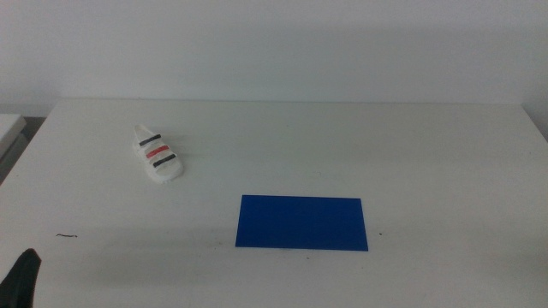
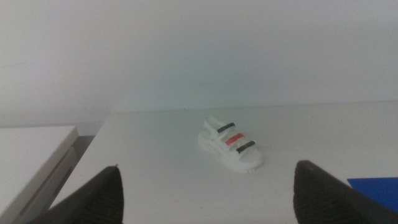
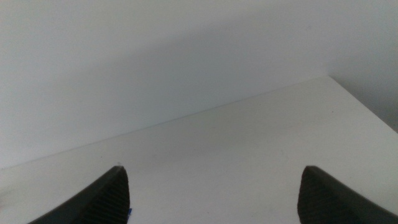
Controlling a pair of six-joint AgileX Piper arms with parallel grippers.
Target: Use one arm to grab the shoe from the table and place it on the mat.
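The white shoe (image 1: 158, 154) with two dark straps and one red strap lies on the white table (image 1: 342, 145) at the far left. It also shows in the left wrist view (image 2: 231, 145), well ahead of my left gripper (image 2: 208, 199), whose jaws stand wide apart and empty. The left gripper shows only as a dark tip (image 1: 23, 278) at the bottom left corner of the middle view. The blue mat (image 1: 301, 222) lies flat near the table's middle front; its corner shows in the left wrist view (image 2: 376, 190). My right gripper (image 3: 214, 199) is open and empty, out of the middle view.
A small dark mark (image 1: 66, 234) lies on the table near the left front. A white surface (image 2: 31, 155) stands beside the table's left edge. A plain white wall rises behind the table.
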